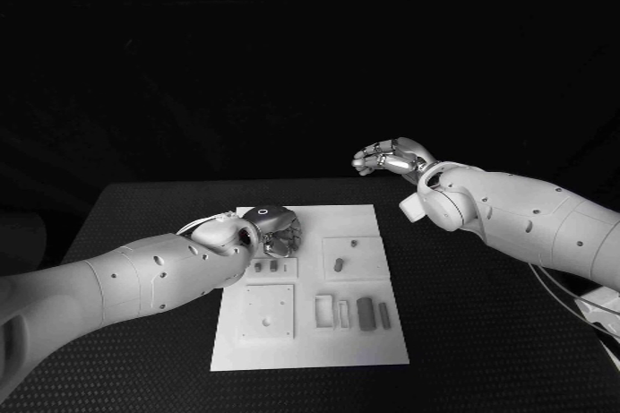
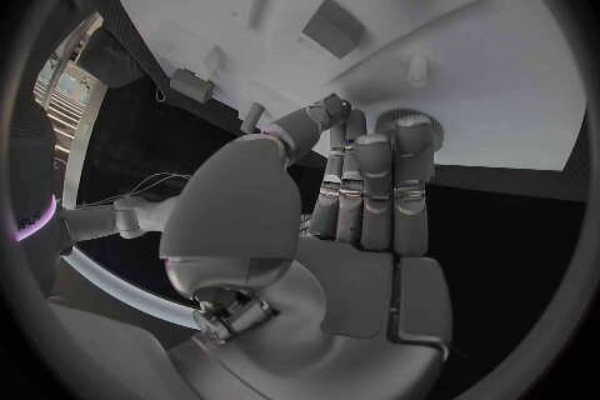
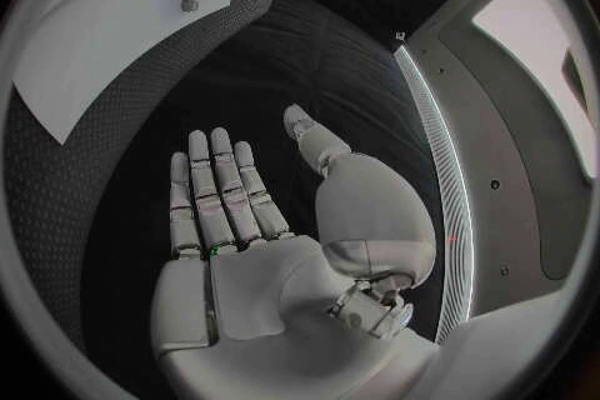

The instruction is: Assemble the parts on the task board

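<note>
**Left hand over board's far-left corner; right hand idle**

Head view: white rectangular task board (image 1: 310,341) lies mid black tabletop (image 1: 491,341). Small grey parts (image 1: 365,313) rest near its front edge. Silver left hand (image 1: 268,229) hangs over the far-left corner; right hand (image 1: 388,158) is raised beyond the board.

Left wrist view: fingers (image 2: 375,175) curled together, holding a round knurled part (image 2: 403,118).

Right wrist view: right fingers (image 3: 215,185) spread, empty.

Judgement: left hand has already closed on the round part.
</note>
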Controlling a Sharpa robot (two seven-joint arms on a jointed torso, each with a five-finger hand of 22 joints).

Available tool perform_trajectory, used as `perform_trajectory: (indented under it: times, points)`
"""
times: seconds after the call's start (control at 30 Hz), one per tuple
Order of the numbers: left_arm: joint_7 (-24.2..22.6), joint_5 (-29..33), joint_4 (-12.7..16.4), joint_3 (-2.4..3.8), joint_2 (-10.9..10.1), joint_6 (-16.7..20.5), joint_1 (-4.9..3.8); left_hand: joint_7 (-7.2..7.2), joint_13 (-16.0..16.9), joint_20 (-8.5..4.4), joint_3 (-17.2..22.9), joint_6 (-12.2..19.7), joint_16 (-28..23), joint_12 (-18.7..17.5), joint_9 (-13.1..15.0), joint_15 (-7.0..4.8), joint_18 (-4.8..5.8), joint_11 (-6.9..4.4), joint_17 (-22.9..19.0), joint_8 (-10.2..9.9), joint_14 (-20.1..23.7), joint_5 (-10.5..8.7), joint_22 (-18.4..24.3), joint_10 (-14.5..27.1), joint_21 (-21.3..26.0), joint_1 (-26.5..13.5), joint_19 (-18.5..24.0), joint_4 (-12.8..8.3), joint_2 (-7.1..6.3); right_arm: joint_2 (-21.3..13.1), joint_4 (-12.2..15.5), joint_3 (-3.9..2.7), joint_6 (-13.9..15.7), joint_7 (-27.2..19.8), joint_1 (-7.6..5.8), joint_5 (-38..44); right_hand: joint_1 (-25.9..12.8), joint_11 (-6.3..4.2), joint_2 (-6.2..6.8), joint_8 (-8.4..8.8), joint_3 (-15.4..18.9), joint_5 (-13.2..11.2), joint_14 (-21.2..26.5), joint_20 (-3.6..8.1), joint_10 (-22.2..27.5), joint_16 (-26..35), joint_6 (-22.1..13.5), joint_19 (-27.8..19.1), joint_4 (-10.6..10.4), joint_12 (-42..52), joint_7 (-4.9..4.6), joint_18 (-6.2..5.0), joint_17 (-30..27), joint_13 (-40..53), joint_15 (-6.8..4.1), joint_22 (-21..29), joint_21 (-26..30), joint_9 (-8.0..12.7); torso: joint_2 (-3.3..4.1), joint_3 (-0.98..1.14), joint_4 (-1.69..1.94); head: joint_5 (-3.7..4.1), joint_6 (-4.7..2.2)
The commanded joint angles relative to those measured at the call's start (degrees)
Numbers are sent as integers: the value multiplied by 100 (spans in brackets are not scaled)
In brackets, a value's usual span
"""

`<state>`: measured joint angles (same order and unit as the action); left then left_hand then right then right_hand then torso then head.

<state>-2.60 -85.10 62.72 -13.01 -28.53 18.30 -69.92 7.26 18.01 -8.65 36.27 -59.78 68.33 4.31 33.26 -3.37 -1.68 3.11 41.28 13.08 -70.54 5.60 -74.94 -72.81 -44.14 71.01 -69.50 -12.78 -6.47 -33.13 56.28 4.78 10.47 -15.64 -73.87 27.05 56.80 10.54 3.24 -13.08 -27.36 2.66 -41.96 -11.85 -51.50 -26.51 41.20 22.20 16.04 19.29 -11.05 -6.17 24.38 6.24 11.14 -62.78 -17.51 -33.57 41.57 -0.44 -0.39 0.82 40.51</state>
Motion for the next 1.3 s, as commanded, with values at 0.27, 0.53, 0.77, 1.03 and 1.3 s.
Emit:
perform_trajectory:
  times: [0.27, 0.53, 0.77, 1.03, 1.3]
  points:
    - [-110, 333, 145, 128, -139, 11, -7, 28, -23, -2, 46, 109, 2, -62, -16, 40, -709, 43, -50, -49, -26, 52, -98, 100, 9, -49, -21, 62, 76, -11, 8, -4, -79, -36, 1, 29, -20, 8, -32, -19, 40, 4, -19, -10, -38, 32, -37, -16, -4, -17, -224, 40, 10, -10, 25, -10, 37, 10, -2, 0, 4, -10, -10]
    - [-59, 378, 443, 260, -438, -173, -92, 40, -32, 6, 57, 139, 2, -64, -24, 50, -714, 53, -67, -60, -15, 60, -99, 136, 16, -44, -15, 64, 92, -29, 17, -4, -75, -33, 1, 29, -22, 8, -28, -20, 42, 5, -19, -10, -38, 34, -37, -16, -3, -16, -224, 40, 12, -12, 25, -13, 39, 10, -1, -5, 18, -16, -20]
    - [-7, 444, 645, 278, -724, -360, -222, 41, -32, 8, 55, 140, 4, -61, -25, 51, -715, 54, -70, -60, -15, 59, -100, 138, 17, -44, -15, 63, 90, -42, 19, -4, -73, -31, 1, 29, -22, 8, -26, -21, 42, 5, -19, -10, -39, 35, -37, -16, -3, -16, -224, 40, 14, -14, 25, -15, 41, 11, -5, -5, 20, -41, -9]
    - [51, 490, 807, 274, -990, -541, -241, 40, -31, 12, 49, 134, 7, -54, -24, 52, -717, 54, -77, -53, -17, 52, -101, 133, 18, -51, -16, 67, 94, -57, 28, -4, -74, -28, 1, 29, -22, 8, -25, -22, 42, 5, -20, -10, -40, 37, -38, -15, -3, -16, -224, 40, 16, -17, 25, -17, 44, 12, 2, -14, 18, -51, -12]
    - [88, 537, 755, 267, -1067, -696, -237, 39, -31, 13, 46, 132, 7, -53, -24, 52, -719, 54, -81, -51, -15, 48, -102, 134, 19, -53, -15, 67, 93, -60, 29, -3, -72, -27, 1, 30, -22, 7, -26, -23, 41, 5, -20, -10, -40, 39, -38, -15, -3, -15, -224, 41, 19, -20, 25, -20, 47, 12, 3, -9, 6, -71, 3]
